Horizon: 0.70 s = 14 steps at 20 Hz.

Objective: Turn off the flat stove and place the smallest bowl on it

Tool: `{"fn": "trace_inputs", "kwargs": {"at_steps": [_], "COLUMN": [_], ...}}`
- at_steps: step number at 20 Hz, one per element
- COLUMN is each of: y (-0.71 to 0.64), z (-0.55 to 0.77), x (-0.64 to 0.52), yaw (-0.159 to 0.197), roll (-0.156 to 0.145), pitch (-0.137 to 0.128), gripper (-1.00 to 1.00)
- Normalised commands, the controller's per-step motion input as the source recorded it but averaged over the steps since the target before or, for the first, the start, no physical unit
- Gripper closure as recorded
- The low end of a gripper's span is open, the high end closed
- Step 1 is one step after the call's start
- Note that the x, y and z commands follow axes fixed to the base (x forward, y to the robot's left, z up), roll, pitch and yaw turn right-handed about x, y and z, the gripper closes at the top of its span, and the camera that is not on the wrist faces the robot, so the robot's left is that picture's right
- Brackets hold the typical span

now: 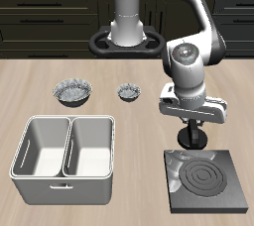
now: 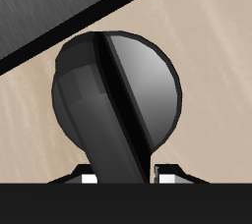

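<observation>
The flat stove (image 1: 206,180) lies near the table's front edge, and its coil rings look dark, not red. Its black knob (image 2: 118,90) sticks out from the stove's back edge and fills the wrist view. My gripper (image 1: 193,139) points straight down onto the knob, its fingertips (image 2: 89,180) pressed against both sides of the knob's ridge. Two crinkled silvery bowls stand farther back. The smallest bowl in view (image 1: 129,92) sits in the middle of the table, and a wider bowl (image 1: 73,91) stands beside it.
A white twin-compartment bin (image 1: 64,149) stands near the front edge, across from the stove. The robot's base (image 1: 127,40) rises at the back. Dark cabinets run behind the table.
</observation>
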Motion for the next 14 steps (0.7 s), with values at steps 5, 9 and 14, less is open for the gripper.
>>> {"fn": "trace_inputs", "kwargs": {"at_steps": [5, 9, 14], "y": [-0.01, 0.00, 0.03], "z": [0.12, 0.08, 0.08], "x": [-0.03, 0.00, -0.09], "yaw": [0.161, 0.032, 0.026], "roll": [-0.008, 0.017, 0.010], "pitch": [-0.022, -0.014, -0.021], "gripper": [-1.00, -1.00, -1.00]}}
